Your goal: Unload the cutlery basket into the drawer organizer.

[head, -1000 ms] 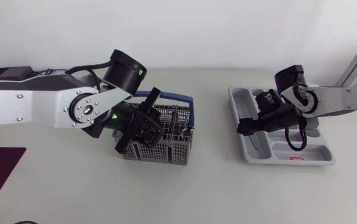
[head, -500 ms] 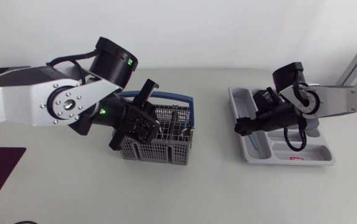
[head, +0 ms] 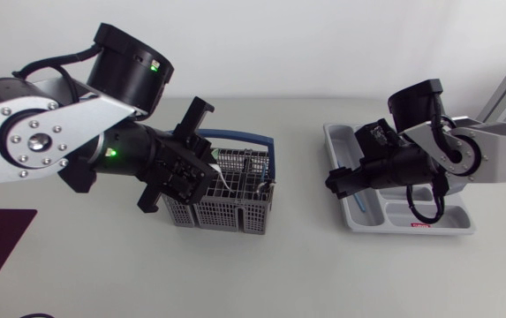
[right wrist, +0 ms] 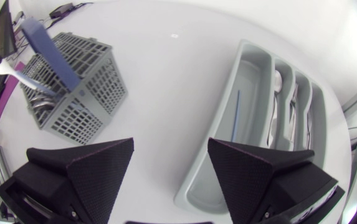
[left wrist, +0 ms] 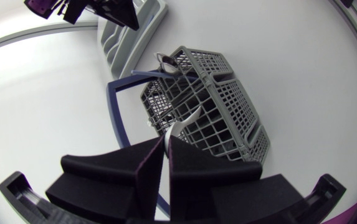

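- The grey plastic mesh cutlery basket with a blue handle (head: 239, 212) sits left of centre in the head view, with metal cutlery (head: 251, 165) standing inside.
- My left claw (left wrist: 166, 142) hangs above the basket, pinched tight on 1 thin white utensil (left wrist: 179, 123).
- The grey plastic drawer organizer (head: 451, 225) lies at centre right, with 1 thin blue stick (right wrist: 235, 115) in the compartment nearest the basket.
- My right claw (right wrist: 170, 149) gapes wide, holding nothing, at the organizer's left rim.

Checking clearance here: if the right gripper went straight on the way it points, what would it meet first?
The right gripper would probably meet bare table between the drawer organizer and the cutlery basket; depth is unclear.
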Available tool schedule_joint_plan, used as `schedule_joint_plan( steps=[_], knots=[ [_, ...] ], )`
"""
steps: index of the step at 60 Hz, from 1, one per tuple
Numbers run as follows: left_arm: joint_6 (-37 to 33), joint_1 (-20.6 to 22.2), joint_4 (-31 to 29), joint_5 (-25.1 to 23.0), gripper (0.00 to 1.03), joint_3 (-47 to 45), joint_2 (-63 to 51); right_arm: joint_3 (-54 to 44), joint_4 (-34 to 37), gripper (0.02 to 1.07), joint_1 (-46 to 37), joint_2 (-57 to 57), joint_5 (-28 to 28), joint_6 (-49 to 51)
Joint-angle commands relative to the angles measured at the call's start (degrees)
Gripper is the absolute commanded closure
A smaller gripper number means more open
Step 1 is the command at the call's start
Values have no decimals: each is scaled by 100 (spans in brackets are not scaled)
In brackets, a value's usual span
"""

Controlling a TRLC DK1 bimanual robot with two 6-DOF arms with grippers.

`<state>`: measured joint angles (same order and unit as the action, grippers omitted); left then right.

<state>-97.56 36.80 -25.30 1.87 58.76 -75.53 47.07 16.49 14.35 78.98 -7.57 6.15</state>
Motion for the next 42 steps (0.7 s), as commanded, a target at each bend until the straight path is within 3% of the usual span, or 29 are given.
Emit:
schedule_joint_plan(
  steps=[1, 18, 42],
  knots=[
    [-62, 73, -124, 50, 85, -67, 196, -277, 56, 21, 367, -410, 1, -35],
    [35, 91, -151, 68, 85, -128, 398, -453, 47, 16, 1202, -1095, -737, 519],
    [123, 196, -151, 244, 85, -119, 504, -497, -287, 14, 2318, -999, -754, 659]
  ],
)
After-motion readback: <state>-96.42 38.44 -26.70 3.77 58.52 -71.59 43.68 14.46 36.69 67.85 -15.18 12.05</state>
